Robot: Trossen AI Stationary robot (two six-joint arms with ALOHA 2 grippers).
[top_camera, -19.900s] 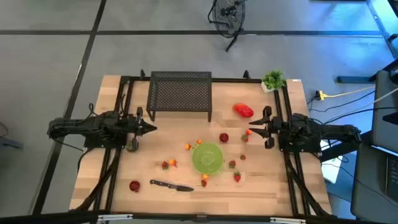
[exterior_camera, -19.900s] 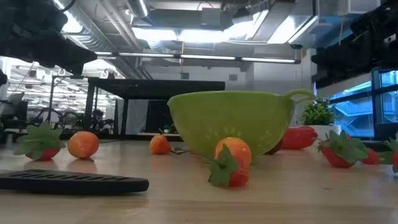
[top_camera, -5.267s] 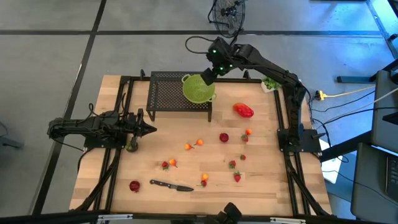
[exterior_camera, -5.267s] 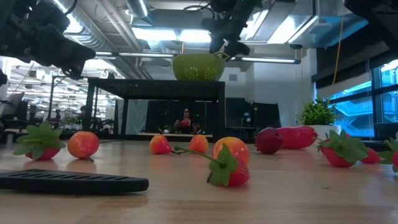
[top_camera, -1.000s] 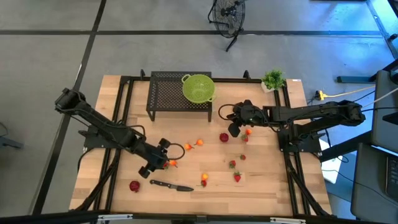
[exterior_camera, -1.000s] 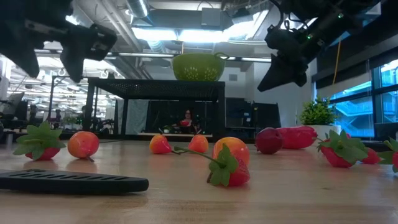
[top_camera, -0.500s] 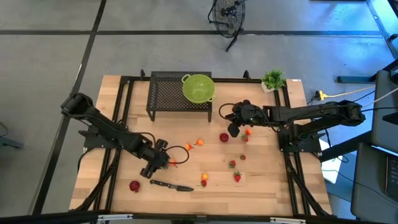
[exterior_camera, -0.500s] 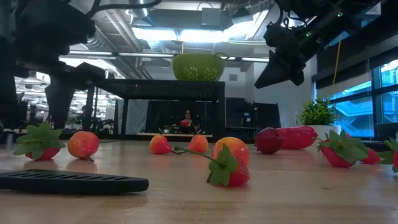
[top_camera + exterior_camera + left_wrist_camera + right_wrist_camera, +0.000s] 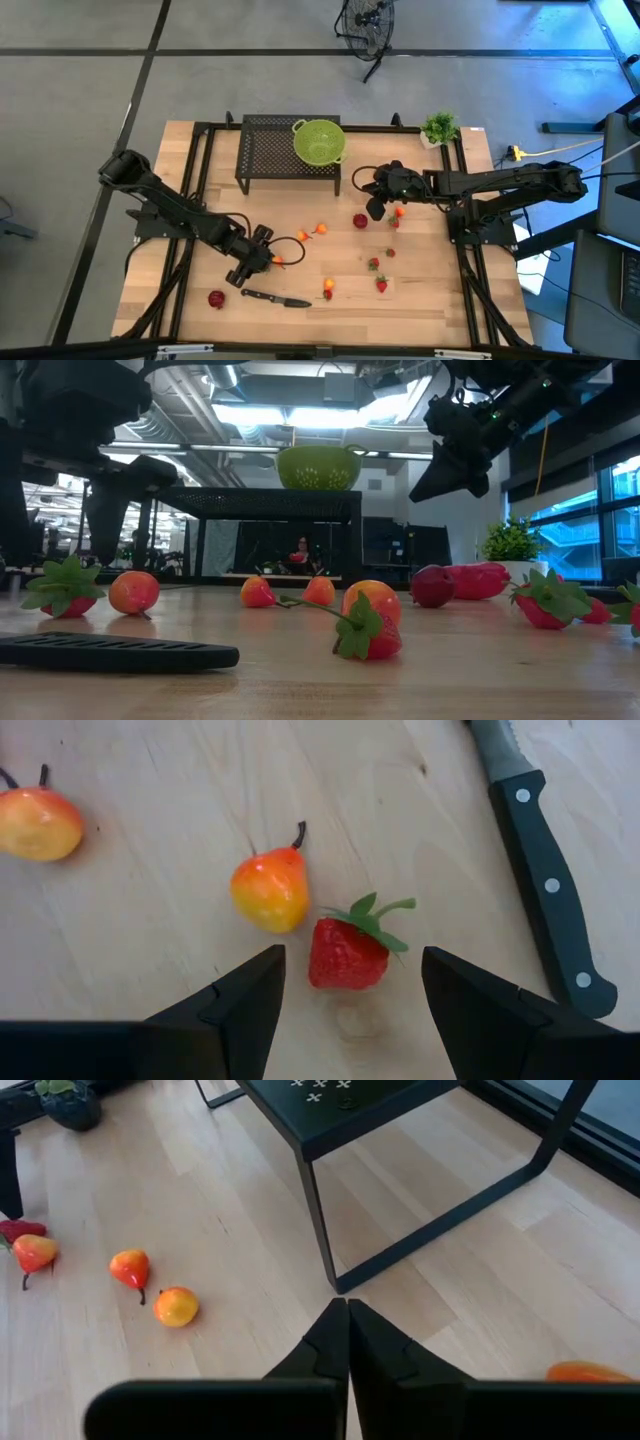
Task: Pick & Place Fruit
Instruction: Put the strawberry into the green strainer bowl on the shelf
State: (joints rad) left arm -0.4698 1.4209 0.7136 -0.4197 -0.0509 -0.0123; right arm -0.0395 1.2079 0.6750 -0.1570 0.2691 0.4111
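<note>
Small fruit lies scattered on the wooden table [image 9: 420,310]. A red strawberry [image 9: 347,952] with a green cap lies beside an orange pear-shaped piece [image 9: 270,892]. My left gripper [image 9: 352,960] is open and points steeply down, with one finger on each side of the strawberry and touching nothing. The low view shows this strawberry [image 9: 62,588] at the left. My right gripper [image 9: 374,207] is shut and empty, above the table near a dark red round fruit [image 9: 360,221]. The big red oblong fruit [image 9: 480,578] lies at the right.
A black-handled knife [image 9: 275,298] lies near the front edge, close to my left gripper. The lime-green bowl [image 9: 319,141] stands on the black mesh rack [image 9: 265,150] at the back. A small potted plant [image 9: 438,128] is at the far right corner. More strawberries [image 9: 381,285] lie front right.
My left gripper has come down toward the table over the strawberry and the orange piece, tipping more steeply downward. The fruit has not moved. My right gripper has come down toward the middle of the table and closed.
</note>
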